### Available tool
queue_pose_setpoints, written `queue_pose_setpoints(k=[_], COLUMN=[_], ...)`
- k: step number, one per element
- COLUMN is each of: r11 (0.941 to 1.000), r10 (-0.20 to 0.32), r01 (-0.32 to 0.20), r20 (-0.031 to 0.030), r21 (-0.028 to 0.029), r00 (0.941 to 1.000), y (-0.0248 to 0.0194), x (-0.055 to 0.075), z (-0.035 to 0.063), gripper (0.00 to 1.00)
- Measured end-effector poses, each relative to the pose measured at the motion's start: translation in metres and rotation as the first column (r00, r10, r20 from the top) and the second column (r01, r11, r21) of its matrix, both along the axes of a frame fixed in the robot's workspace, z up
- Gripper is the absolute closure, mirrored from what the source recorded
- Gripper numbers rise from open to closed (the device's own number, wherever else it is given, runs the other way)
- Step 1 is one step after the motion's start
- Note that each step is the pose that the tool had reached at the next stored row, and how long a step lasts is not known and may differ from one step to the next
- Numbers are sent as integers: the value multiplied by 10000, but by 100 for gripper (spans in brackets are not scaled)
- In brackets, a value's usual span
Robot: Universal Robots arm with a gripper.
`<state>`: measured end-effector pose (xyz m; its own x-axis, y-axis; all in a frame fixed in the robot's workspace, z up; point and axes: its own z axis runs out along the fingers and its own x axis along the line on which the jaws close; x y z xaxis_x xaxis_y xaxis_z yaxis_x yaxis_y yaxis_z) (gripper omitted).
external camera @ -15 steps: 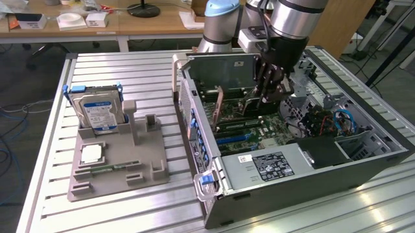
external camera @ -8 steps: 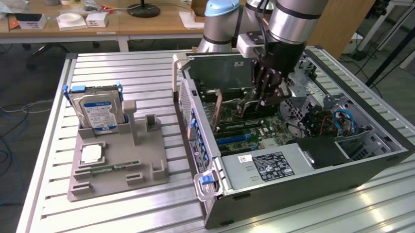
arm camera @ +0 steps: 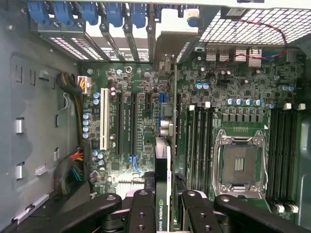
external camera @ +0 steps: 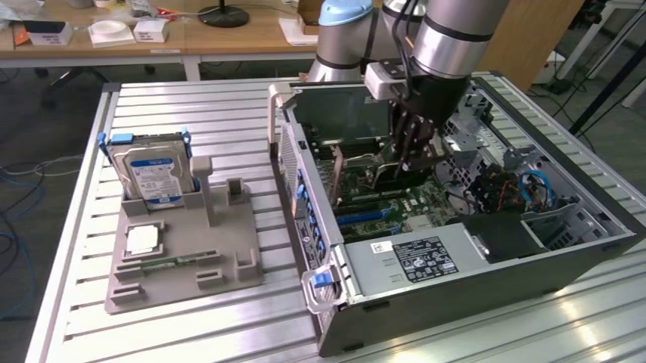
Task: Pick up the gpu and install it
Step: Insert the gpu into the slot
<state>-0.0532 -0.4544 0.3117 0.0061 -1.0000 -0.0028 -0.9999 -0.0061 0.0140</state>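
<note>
My gripper (arm camera: 165, 200) reaches down inside the open computer case (external camera: 565, 261) and is shut on the gpu (arm camera: 163, 160). I see this thin dark card edge-on between the two black fingers (arm camera: 142, 208). Its silver bracket (arm camera: 171, 41) points toward the case's rear slot openings with blue clips. The card stands over the green motherboard (arm camera: 146, 141), between the black expansion slots (arm camera: 132, 121) and the memory slots (arm camera: 197, 141). I cannot tell whether its lower edge touches a slot. In the exterior view the gripper (external camera: 416, 160) hangs below the silver arm in the middle of the case.
An empty processor socket (arm camera: 241, 165) lies beside the memory slots. A power supply (external camera: 419, 257) fills the case's near end. On the exterior view's left, a grey holder (external camera: 187, 283) carries a silver hard drive (external camera: 151, 174) and a green memory stick (external camera: 177, 262) on the slatted metal table (external camera: 71, 249).
</note>
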Motion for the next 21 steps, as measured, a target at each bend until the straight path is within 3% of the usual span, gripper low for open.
queue_pose_setpoints(k=[21], r11=[10000], r10=[0], r01=[0], r20=[-1], r21=[-7], r00=[10000], y=[-3], x=[-127], z=[-256], gripper=[74])
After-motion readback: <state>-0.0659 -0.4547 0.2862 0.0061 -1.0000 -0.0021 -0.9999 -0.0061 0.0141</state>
